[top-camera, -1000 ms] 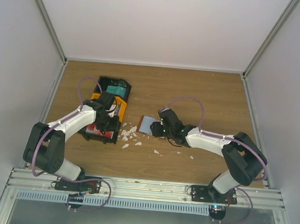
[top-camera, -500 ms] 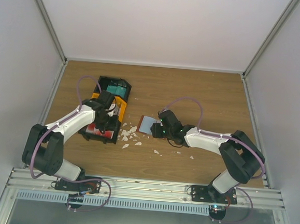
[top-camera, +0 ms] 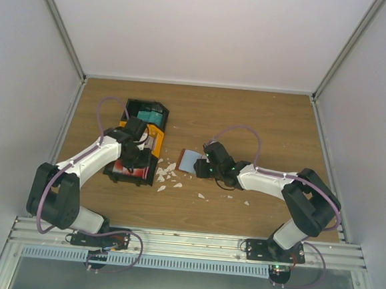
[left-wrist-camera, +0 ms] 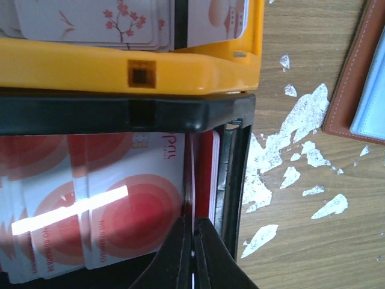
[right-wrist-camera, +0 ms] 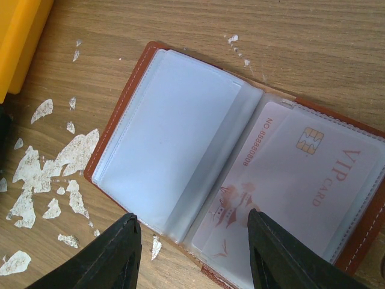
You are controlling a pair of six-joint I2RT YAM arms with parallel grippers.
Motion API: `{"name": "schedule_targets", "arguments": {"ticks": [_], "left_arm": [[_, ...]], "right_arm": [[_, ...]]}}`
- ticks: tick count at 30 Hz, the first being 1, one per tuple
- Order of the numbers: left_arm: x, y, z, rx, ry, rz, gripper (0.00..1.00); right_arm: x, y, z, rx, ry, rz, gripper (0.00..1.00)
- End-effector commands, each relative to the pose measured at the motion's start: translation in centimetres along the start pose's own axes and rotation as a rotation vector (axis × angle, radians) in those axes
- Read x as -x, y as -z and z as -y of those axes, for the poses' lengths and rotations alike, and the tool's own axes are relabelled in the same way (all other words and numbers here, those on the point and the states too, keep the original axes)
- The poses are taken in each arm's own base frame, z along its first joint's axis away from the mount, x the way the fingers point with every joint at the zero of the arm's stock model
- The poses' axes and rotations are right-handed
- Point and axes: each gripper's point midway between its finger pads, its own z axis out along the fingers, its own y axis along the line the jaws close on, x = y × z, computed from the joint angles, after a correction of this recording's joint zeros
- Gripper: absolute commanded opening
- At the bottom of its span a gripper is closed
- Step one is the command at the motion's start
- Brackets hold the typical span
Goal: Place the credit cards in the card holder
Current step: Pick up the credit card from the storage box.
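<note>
Progress: early.

The card holder (right-wrist-camera: 123,111) lies open on the table (top-camera: 249,115), just right of the tray (top-camera: 155,138) and among white scraps (right-wrist-camera: 57,171). One VIP card (right-wrist-camera: 313,174) already sits in its right-hand pocket. The left-hand pocket (right-wrist-camera: 174,132) looks empty.

Left claw (left-wrist-camera: 194,250): it is down in the near, black compartment of the tray. Its fingers are pressed together on a single card (left-wrist-camera: 190,180), which stands on edge at the right side of the stack of red cards (left-wrist-camera: 114,205). We judge the card gripped but not yet lifted out of the compartment.

Right claw (right-wrist-camera: 195,250): its fingers are spread wide over the near edge of the open holder and carry nothing. We cannot tell whether the tips touch the holder. We judge its job here is to wait to take the incoming card from the left claw.

Left to do, as far as we see:
- Lift the pinched card, carry it across the scraps and slide it into a free pocket.
- Move the rest of the red stack.
- Move the white blossom-printed cards (left-wrist-camera: 90,21) in the orange compartment.
- Move the teal cards (top-camera: 148,116) at the far end of the tray.

We judge that most of the task remains.
</note>
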Motion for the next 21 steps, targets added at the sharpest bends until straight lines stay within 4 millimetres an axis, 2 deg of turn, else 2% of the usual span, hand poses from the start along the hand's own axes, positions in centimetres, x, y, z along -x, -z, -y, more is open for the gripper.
{"name": "schedule_targets", "arguments": {"ticks": [1,13,18,21], "left_arm": [[1.2,1.8,0.1,0.02,0.007,0.066,0.01],[2.5,5.2,-1.0,0.097,0.035,0.183,0.0],[3.3,9.1,-1.4,0.138,0.041,0.268,0.0],[4.2,12.5,1.2,0.004,-0.017,0.361,0.0]], "right_arm": [[0.7,0.3,-0.4,-0.007,-0.003,0.021,0.5],[2.0,2.0,-0.9,0.009,-0.004,0.066,0.5],[3.7,4.5,-2.0,0.057,0.025,0.134,0.5],[5.1,6.9,-3.8,0.139,0.072,0.188,0.51]]}}
